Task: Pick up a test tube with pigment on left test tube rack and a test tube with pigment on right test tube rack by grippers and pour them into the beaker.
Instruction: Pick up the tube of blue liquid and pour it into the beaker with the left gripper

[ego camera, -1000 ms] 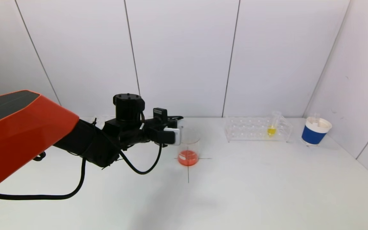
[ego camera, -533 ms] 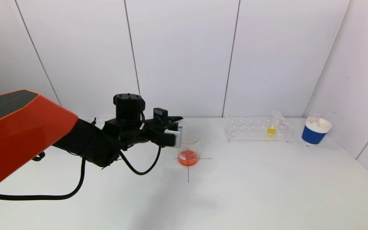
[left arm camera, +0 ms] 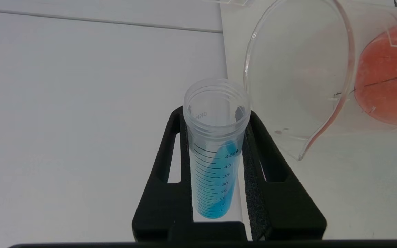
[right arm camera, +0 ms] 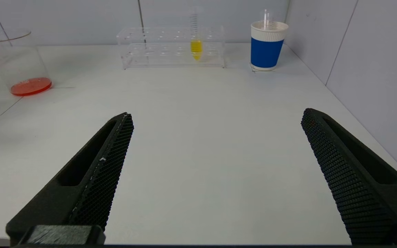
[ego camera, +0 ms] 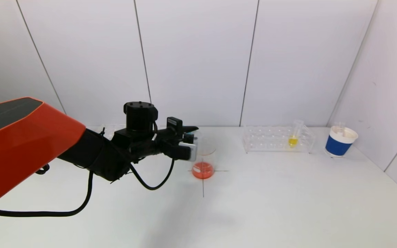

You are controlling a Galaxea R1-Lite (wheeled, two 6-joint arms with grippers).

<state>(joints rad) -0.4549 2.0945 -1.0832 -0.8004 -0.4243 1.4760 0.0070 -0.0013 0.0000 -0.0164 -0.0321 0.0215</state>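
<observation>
Blue pigment lay along the wall of the tipped test tube (left arm camera: 215,148), clamped in the left hand (left arm camera: 215,193) beside the beaker (ego camera: 203,155) rim; pour barely begun, judged. Orange liquid already in the beaker. Left arm stretched level over the table (ego camera: 288,199). Right hand (right arm camera: 215,172) spread wide, empty, above the table. Yellow tube (ego camera: 293,137) untouched in the right rack (ego camera: 277,139).

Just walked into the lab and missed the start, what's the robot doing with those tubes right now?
The left gripper is shut on a test tube of blue pigment, tipped beside the rim of the beaker, which has orange liquid in the bottom. No blue shows in the beaker yet. The right gripper is open and empty above the table. A tube of yellow pigment sits in the right rack, beside a blue paper cup.
</observation>
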